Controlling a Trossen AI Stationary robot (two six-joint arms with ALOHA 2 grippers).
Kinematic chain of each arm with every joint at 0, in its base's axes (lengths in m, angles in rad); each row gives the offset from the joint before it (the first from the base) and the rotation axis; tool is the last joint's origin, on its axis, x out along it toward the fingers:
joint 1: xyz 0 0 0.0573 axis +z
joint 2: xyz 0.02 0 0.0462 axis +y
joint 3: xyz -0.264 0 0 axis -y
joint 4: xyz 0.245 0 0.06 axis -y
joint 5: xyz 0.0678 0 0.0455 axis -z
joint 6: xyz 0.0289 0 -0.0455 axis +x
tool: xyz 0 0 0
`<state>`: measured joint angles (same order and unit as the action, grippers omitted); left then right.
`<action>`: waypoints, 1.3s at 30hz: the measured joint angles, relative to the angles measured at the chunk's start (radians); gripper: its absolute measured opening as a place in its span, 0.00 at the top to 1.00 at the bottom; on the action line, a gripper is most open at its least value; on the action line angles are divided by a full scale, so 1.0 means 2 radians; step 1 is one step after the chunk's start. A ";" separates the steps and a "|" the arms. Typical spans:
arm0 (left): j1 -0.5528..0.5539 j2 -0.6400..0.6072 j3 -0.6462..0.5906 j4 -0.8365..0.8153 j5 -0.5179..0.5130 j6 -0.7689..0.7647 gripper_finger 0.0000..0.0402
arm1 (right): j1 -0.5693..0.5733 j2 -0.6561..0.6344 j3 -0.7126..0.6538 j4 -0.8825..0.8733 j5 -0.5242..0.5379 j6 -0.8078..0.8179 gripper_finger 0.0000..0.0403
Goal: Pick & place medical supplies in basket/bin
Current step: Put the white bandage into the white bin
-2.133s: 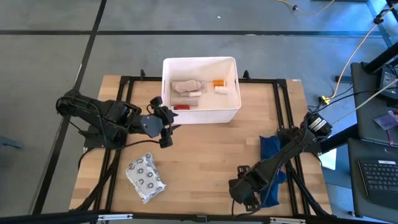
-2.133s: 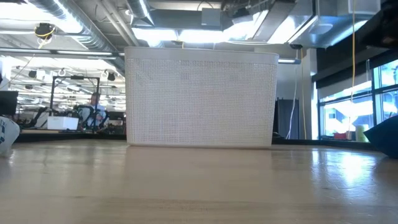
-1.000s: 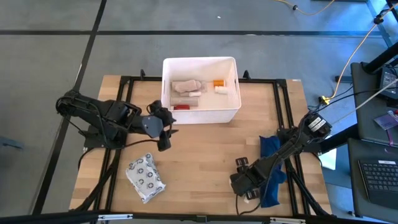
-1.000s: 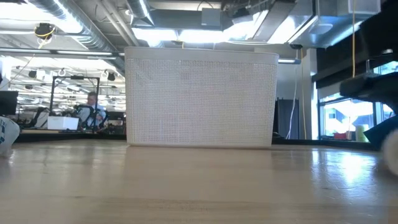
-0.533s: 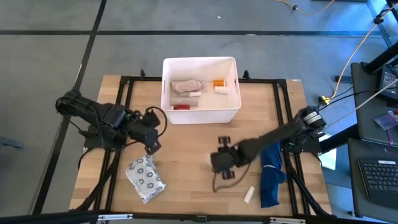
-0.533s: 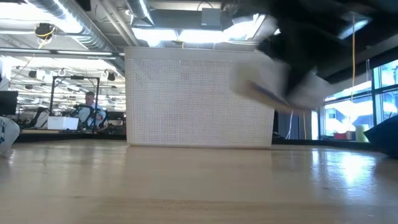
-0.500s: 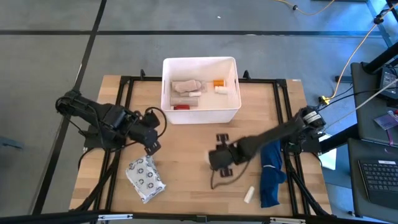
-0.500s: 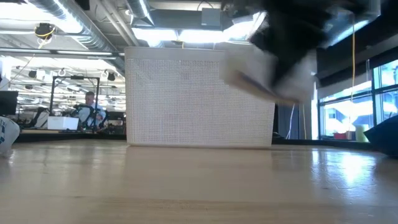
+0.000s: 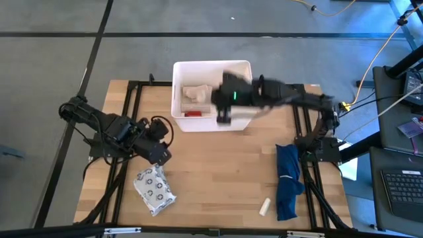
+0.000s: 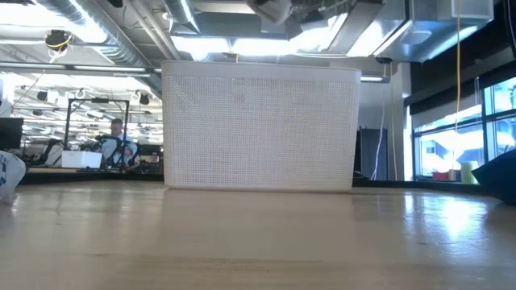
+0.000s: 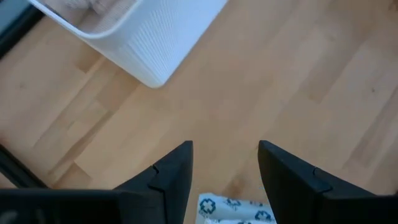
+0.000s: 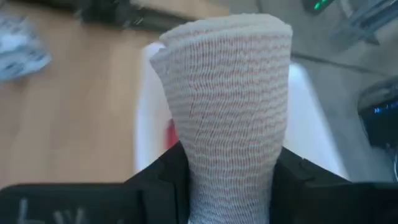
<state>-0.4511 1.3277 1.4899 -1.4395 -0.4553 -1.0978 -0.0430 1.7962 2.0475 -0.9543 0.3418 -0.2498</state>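
Tub (image 9: 246,118): white rectangular plastic bin with flared walls, sits at 12 o'clock on the light wooden slat table (image 9: 218,165). In the low view its perforated wall (image 10: 260,129) fills the middle of the frame.

Right gripper (image 9: 223,99) hangs over the tub's middle, arm stretched in from 3 o'clock. Its wrist view shows the fingers (image 12: 163,177) clamped on a beige woven elastic bandage roll (image 12: 228,106), which stands upright between them, above the tub.

Inside the tub: a crumpled beige bandage (image 9: 193,93) at the left side, a small red item (image 9: 192,114) by the near wall. A beige roll lies between them; the tub's right part is hidden under the arm.

Left gripper (image 9: 158,151) sits at 9 o'clock, just off the tub's near-left corner, fingers (image 11: 174,171) spread and empty. Crinkly grey foil packet with dark ring pattern (image 9: 154,188) lies at 7 o'clock, just beside that gripper; its edge (image 11: 235,210) shows between the fingertips in the left wrist view, not gripped.

Small white cylindrical tube (image 9: 265,207) lies at 5 o'clock near the front edge, just beside a long dark-blue cloth (image 9: 287,180) along the right side at 4 o'clock.

Low view background: a person seated at a desk (image 10: 118,141), far behind the table.
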 joint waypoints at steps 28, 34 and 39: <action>0.001 0.000 0.000 0.002 -0.061 -0.089 0.57 | -0.192 0.260 -0.004 0.171 -0.138 -0.195 0.66; 0.001 0.000 0.000 0.002 -0.078 -0.101 0.57 | -0.183 0.267 -0.003 0.179 -0.119 -0.205 0.62; 0.001 0.000 0.000 0.002 -0.082 -0.101 0.57 | -0.176 0.267 -0.003 0.193 -0.121 -0.207 0.56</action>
<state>-0.4500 1.3281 1.4899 -1.4361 -0.6185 -1.2995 -0.3956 2.3310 2.0411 -0.5692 0.1004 -0.6636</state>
